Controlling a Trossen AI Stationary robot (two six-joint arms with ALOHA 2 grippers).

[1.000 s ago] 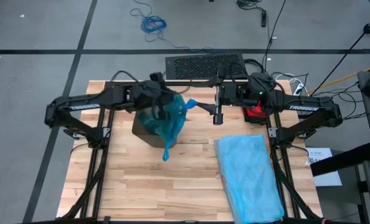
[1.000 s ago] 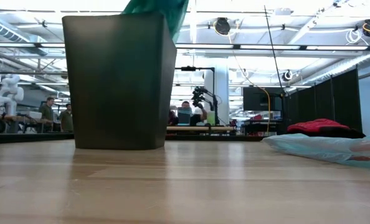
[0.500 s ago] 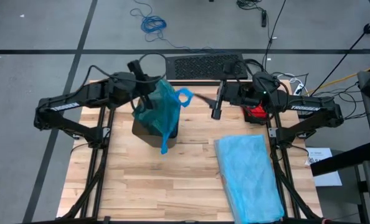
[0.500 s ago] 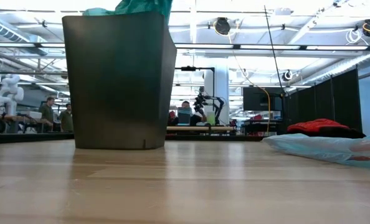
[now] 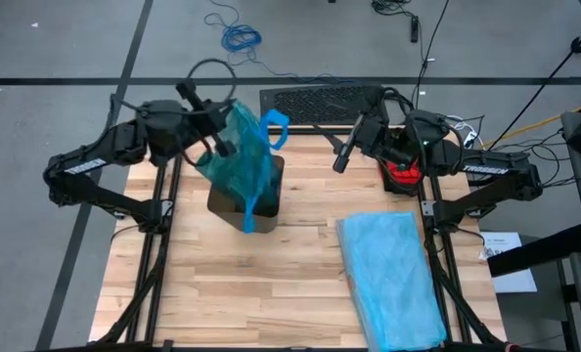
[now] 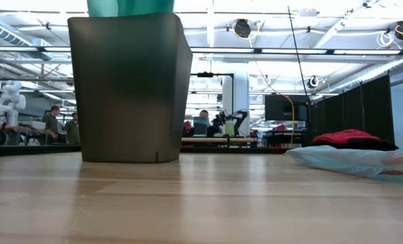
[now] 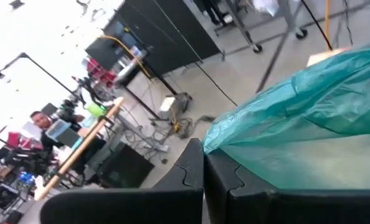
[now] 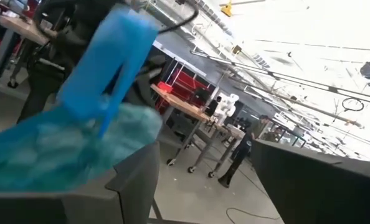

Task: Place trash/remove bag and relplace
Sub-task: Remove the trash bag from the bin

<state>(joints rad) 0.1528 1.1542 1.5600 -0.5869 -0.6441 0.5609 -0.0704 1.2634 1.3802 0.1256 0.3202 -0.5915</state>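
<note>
Your left gripper (image 5: 222, 145) is clamped tight on the bag (image 5: 240, 161), fingers pinching a fold of the teal plastic. You only get that from the left wrist view: both dark fingers (image 7: 191, 171) pressed together with the bag (image 7: 297, 118) bunched right against them. From above, the grip point is half hidden by the plastic.

The high view gives the layout. The bag hangs over the dark bin (image 5: 261, 200), its bulk above the bin's mouth and one tail draped down inside the bin. A blue loop handle sticks out of the bag on the side of the bin facing your right arm. The left gripper sits above the bin's far-left corner, touching the bag.

The low view shows what the overhead can't: the bin (image 6: 130, 88) stands upright on the table (image 6: 201, 203), and the bag (image 6: 130, 7) only pokes out above the rim, running out of the top of the picture. No gripper shows there.

Your right gripper (image 5: 341, 156) has its fingers spread wide and holds nothing. It hovers to the right of the bin, well apart from the bag. The right wrist view looks past its separated fingers (image 8: 135, 186) at the bag (image 8: 66, 143) and blue handle, blurred.

The paler blue plastic bag (image 5: 388, 279) lies flat on the table, right of the bin. Red item (image 5: 403, 176) beyond it under the right arm. Can't see any trash.
</note>
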